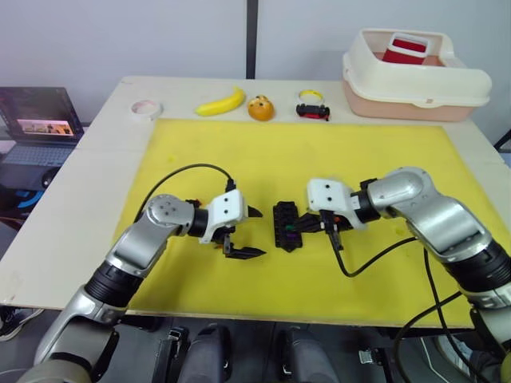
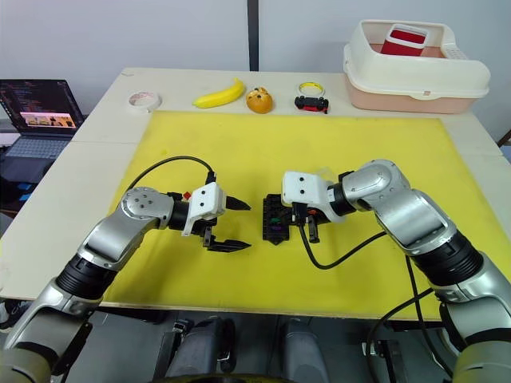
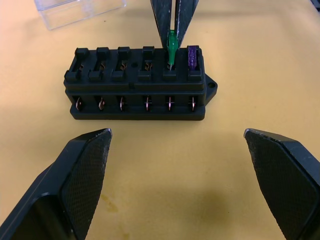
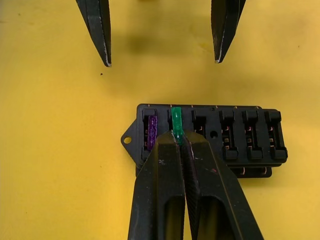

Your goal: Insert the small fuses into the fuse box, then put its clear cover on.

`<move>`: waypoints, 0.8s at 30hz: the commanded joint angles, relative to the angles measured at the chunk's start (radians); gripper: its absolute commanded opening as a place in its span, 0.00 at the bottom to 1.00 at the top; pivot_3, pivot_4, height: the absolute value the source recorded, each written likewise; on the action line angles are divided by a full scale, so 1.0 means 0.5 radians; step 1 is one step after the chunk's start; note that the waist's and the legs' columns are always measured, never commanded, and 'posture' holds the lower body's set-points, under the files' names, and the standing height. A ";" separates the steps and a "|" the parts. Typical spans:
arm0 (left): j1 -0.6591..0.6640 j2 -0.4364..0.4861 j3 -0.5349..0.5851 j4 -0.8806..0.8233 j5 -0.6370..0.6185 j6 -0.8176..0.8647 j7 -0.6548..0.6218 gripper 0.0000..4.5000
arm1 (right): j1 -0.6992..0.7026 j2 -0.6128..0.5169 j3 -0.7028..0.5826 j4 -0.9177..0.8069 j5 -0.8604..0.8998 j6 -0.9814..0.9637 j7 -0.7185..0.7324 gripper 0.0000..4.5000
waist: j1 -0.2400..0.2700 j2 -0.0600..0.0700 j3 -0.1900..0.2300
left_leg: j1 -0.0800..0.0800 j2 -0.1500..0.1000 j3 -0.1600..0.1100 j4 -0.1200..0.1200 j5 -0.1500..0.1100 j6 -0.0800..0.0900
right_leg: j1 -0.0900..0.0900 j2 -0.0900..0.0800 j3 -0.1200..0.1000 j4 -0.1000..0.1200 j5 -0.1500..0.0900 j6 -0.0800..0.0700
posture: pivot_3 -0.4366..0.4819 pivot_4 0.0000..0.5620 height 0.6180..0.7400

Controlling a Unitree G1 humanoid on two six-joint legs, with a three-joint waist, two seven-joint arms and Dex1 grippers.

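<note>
Fuse box [image 1: 285, 227] sits near the front middle of the yellow mat [image 1: 295, 159] on the counter [image 1: 80, 207], between the two arms. The left gripper [image 1: 243, 233] hovers just beside the box on its left, jaws spread wide and holding nothing, pointed toward it without touching. From the other side the right gripper [image 4: 176, 137] reaches over the box with its jaws pinched tight on a green fuse [image 4: 176, 120], which stands upright in the second slot from one end of a row, with its top above the box. Right next to it, in the end slot by the box's mounting tab, a purple fuse [image 3: 192, 56] is already seated. The remaining slots in that row look bare, their metal contacts showing. Just beyond the box lies the clear cover [image 3: 80, 10], resting on the mat and apart from the box. Farther back, along the counter's far edge, are a roll of tape [image 1: 147, 108], a banana [image 1: 221, 102], an orange [image 1: 260, 108] and a small toy car [image 1: 313, 110]. At the far right corner stands a cream bin [image 1: 415, 80] with a red item [image 1: 405, 48] inside it.
</note>
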 commanded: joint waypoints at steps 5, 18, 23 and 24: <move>-0.031 -0.012 0.002 -0.058 0.029 -0.019 0.001 0.99 | 0.005 0.004 -0.030 -0.014 -0.055 0.003 0.021 0.00 | 0.000 0.000 0.000 | 0.000 0.000 0.000 0.000 0.000 0.000 | 0.000 0.000 0.000 0.000 0.000 0.000 | 0.48 0.27 1.00; -0.027 -0.034 -0.001 -0.081 0.035 -0.003 0.003 0.99 | -0.059 0.053 -0.039 0.019 -0.078 0.045 0.040 0.00 | -0.001 0.000 0.000 | 0.002 0.000 -0.001 0.001 0.000 0.000 | 0.003 0.000 -0.001 0.000 0.000 0.000 | 0.48 0.27 1.00; -0.026 -0.042 -0.005 -0.080 0.045 -0.014 0.010 0.99 | -0.080 0.063 0.012 0.062 -0.126 0.077 0.045 0.00 | 0.000 0.000 0.000 | 0.002 0.000 -0.001 0.001 0.000 0.000 | 0.003 0.000 -0.001 0.000 0.000 0.000 | 0.48 0.27 1.00; -0.026 -0.044 -0.006 -0.079 0.047 -0.016 0.012 0.99 | -0.082 0.062 0.024 0.072 -0.139 0.070 0.050 0.00 | 0.000 0.000 0.000 | 0.002 0.000 -0.001 0.001 0.000 0.000 | 0.003 0.000 -0.001 0.000 0.000 0.000 | 0.48 0.27 1.00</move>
